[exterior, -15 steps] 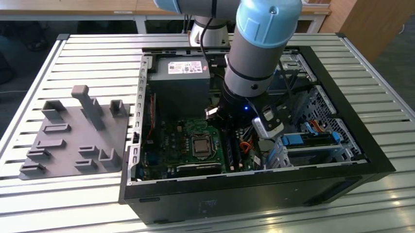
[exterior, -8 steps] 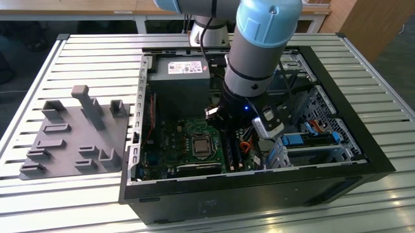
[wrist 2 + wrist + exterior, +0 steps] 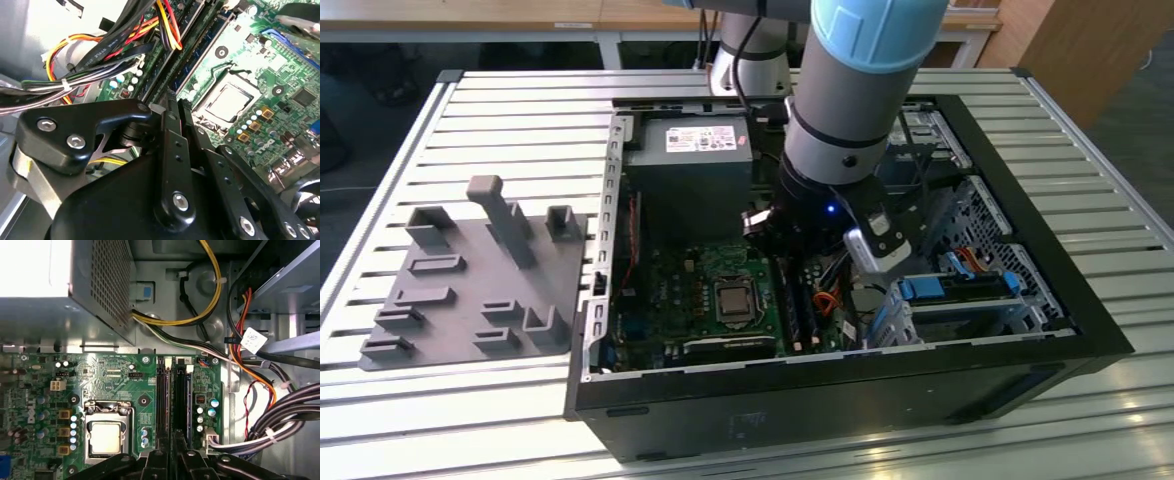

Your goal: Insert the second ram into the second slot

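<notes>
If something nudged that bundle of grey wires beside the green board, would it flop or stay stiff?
Probably floppy: the grey wire bundle curves loosely in the first wrist view. Its white tie would likely make the strands move together. Being thin wires, they're probably light.

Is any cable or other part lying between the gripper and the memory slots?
Nothing visible does. The gripper hangs close above the memory slots, and the cable bundle lies beside them, not across.

1. A grey holder tray (image 3: 467, 290) lies on the slatted table (image 3: 400, 180), at nine o'clock from the computer case (image 3: 1067, 300).
2. Inside the case, the power supply (image 3: 687, 150) sits at twelve o'clock from the processor socket (image 3: 734, 298).
</notes>
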Available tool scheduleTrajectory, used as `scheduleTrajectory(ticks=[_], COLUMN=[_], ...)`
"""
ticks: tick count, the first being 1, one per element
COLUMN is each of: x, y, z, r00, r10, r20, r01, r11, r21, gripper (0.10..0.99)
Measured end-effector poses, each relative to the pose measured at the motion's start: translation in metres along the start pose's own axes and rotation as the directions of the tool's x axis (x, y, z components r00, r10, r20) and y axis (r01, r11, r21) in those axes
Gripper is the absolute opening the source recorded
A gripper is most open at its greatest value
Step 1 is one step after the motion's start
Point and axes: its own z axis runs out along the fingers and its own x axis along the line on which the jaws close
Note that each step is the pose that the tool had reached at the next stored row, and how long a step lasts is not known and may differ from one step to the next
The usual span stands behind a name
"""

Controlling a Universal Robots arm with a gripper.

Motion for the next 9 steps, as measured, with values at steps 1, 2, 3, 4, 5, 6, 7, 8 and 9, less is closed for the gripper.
scheduleTrajectory(ticks=[1,2,3,4,5,6,7,8,9], x=[0.0000,0.0000,0.0000,0.0000,0.0000,0.0000,0.0000,0.0000,0.0000], y=[0.0001,0.0001,0.0001,0.0001,0.0001,0.0001,0.0001,0.0001,0.0000], z=[-0.0008,-0.0007,-0.0007,-0.0007,-0.0008,-0.0008,-0.0009,-0.0005,0.0004], r00=[1.0000,1.0000,1.0000,1.0000,1.0000,1.0000,1.0000,1.0000,1.0000], r10=[0.000,0.000,0.000,0.000,0.000,0.000,0.000,0.000,0.000], r20=[-0.0001,0.0000,0.0001,0.0001,0.0000,0.0000,0.0000,0.0000,0.0003], r01=[0.000,0.000,0.000,0.000,0.000,0.000,0.000,0.000,0.000], r11=[1.0000,1.0000,1.0000,1.0000,1.0000,1.0000,1.0000,1.0000,1.0000], r21=[0.000,0.000,0.000,0.000,0.000,0.000,0.000,0.000,0.000], gripper=[0.188,0.188,0.169,0.106,0.106,0.106,0.106,0.106,0.106])
